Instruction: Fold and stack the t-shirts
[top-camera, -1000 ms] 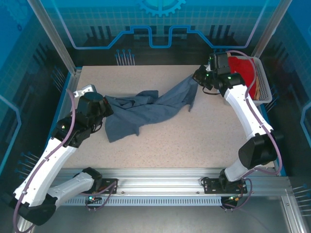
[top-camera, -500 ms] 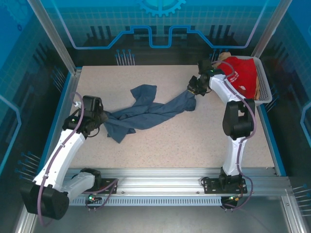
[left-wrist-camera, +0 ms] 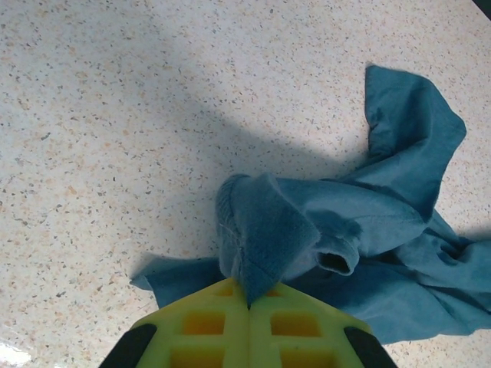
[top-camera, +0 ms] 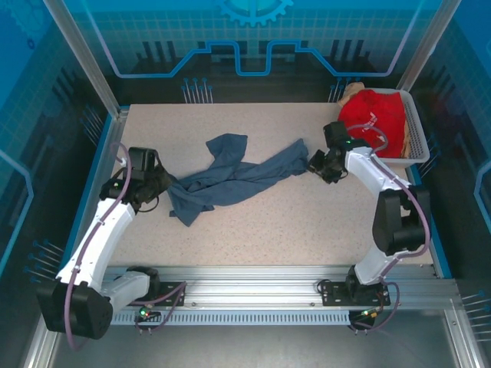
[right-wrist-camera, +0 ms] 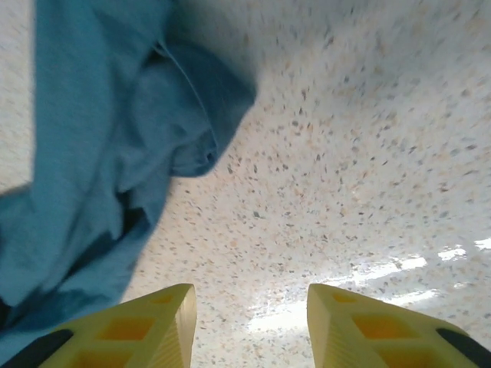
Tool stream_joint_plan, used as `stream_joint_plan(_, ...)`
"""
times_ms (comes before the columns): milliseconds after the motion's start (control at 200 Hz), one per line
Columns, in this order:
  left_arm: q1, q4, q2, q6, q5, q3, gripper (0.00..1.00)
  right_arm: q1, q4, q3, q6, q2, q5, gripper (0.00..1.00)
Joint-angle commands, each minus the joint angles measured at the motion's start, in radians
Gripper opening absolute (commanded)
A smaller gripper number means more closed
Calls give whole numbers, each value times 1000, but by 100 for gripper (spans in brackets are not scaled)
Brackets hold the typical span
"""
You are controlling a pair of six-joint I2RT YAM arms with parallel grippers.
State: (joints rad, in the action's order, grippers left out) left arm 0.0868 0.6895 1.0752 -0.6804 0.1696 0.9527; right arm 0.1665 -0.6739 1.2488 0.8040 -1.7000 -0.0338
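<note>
Bunched shirt (top-camera: 230, 178) pinched in left hand (left-wrist-camera: 248, 305), right hand (right-wrist-camera: 252, 303) parted, empty: risk of tighter twisting if dragged from one end.

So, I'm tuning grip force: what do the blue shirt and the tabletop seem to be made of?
Blue shirt: soft matte knit cloth, probably cotton jersey; it crumples and shows a stitched hem. Tabletop: hard speckled surface, like laminate or stone composite, slightly glossy; it reflects glare.

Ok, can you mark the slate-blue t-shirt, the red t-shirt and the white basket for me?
slate-blue t-shirt (top-camera: 238, 178): top external view, the twisted middle of the cloth.
red t-shirt (top-camera: 374, 115): top external view, its crumpled upper surface.
white basket (top-camera: 415, 130): top external view, its right mesh wall.
</note>
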Motion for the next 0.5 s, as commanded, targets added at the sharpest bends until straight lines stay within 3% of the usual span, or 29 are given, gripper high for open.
stream_joint_plan(0, -10, -15, 13, -2, -28, 30, 0, 35, 105, 10, 10, -94, -2, 44)
stream_joint_plan(220, -10, -30, 19, -1, -41, 40, 0, 42, 149, 117, 27, -263, -3, 42)
stream_joint_plan(495, -10, -42, 20, -10, -63, 56, 0, 44, 149, 213, -3, -357, 10, 22)
